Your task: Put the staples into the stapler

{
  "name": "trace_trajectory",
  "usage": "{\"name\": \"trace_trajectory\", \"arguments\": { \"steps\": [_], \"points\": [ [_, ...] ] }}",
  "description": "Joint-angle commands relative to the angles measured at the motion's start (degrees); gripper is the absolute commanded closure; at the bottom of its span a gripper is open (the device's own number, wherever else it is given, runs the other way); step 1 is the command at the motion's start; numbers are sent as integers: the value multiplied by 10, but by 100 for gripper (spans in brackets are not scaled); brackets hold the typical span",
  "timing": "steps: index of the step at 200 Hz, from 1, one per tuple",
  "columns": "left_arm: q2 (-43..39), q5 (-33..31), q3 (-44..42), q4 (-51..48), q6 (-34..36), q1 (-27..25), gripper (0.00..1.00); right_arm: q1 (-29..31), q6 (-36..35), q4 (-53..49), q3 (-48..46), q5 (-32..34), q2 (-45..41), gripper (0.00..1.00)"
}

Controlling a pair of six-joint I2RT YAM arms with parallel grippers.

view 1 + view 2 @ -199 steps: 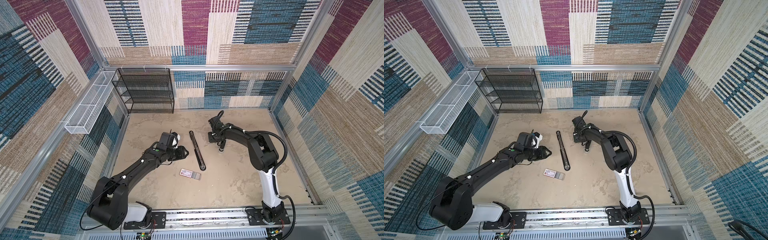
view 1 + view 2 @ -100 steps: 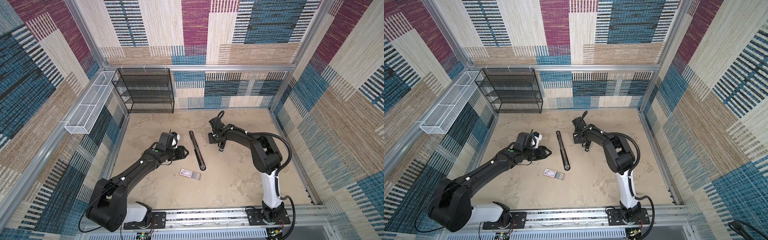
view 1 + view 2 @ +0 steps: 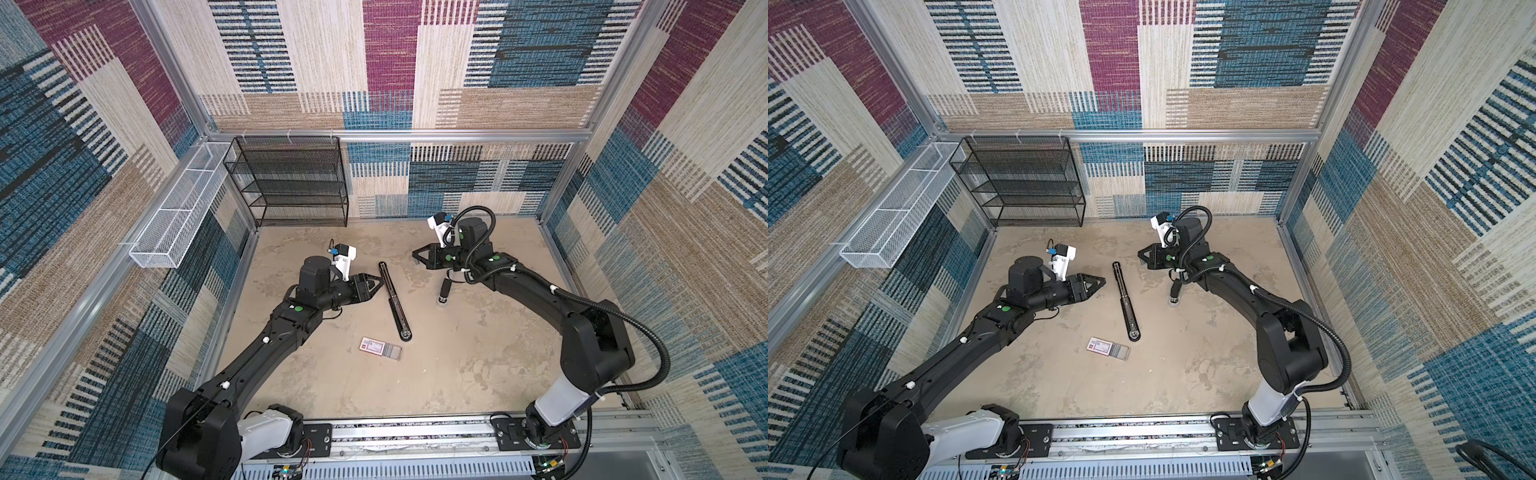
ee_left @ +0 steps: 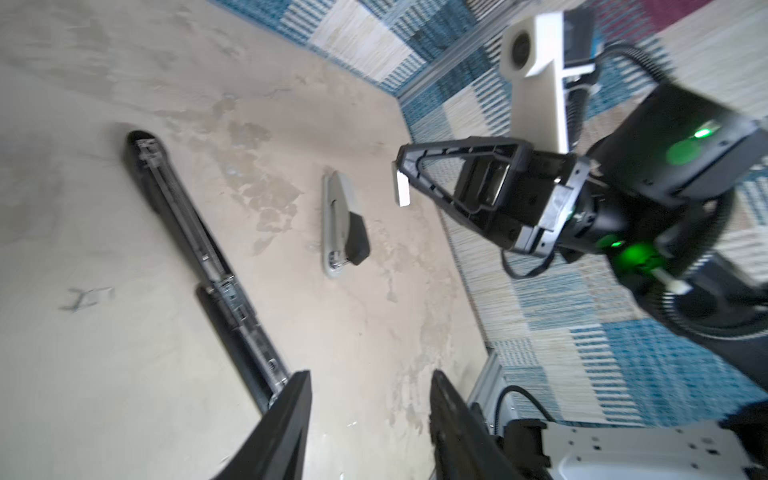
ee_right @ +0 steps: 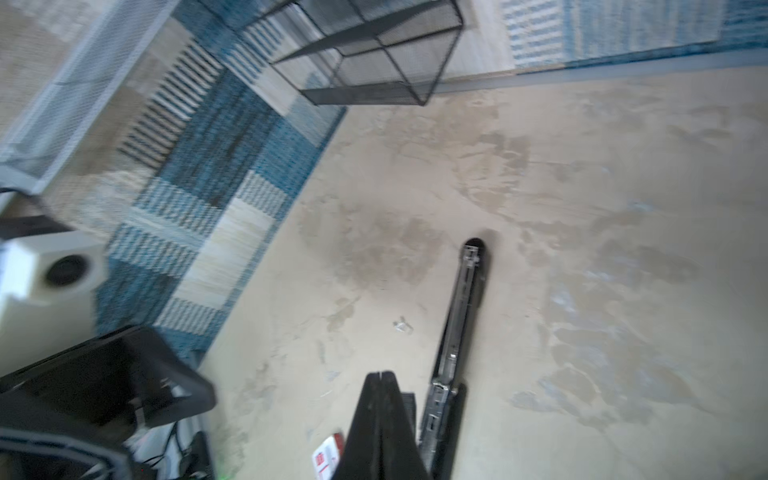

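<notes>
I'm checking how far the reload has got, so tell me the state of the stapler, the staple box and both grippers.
stapler: opened out flat, metal channel facing up.
staple box: lying flat near the stapler's end, slid partly open.
grey staple strips: showing out of the box, one already picked up.
left gripper: open, holding nothing.
right gripper: shut, holding a staple strip.

no text is legible; the print on the staples box [image 3: 376, 346] is too small.
</notes>
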Motion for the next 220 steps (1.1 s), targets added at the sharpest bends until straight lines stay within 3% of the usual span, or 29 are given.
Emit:
{"name": "trace_trajectory", "arguments": {
  "steps": [1,39,67,91,131,168,220],
  "points": [
    [9,136,-29,205,-90,3,53,-14,99,176,-45,-157,-28,100],
    [41,194,-50,400,-194,5,61,-28,222,351,-126,-244,-57,100],
    [61,208,-43,458,-222,3,59,-29,307,459,-156,-281,-48,100],
    [61,212,-29,415,-195,1,58,-29,363,526,-170,-299,-40,100],
    [30,211,3,233,-77,-20,54,-29,414,571,-169,-318,-34,100],
    [41,209,11,221,-65,-31,52,-26,494,653,-169,-330,-12,100],
    [57,202,29,221,-58,-41,53,-12,503,649,-167,-336,-4,100]
  ]
}}
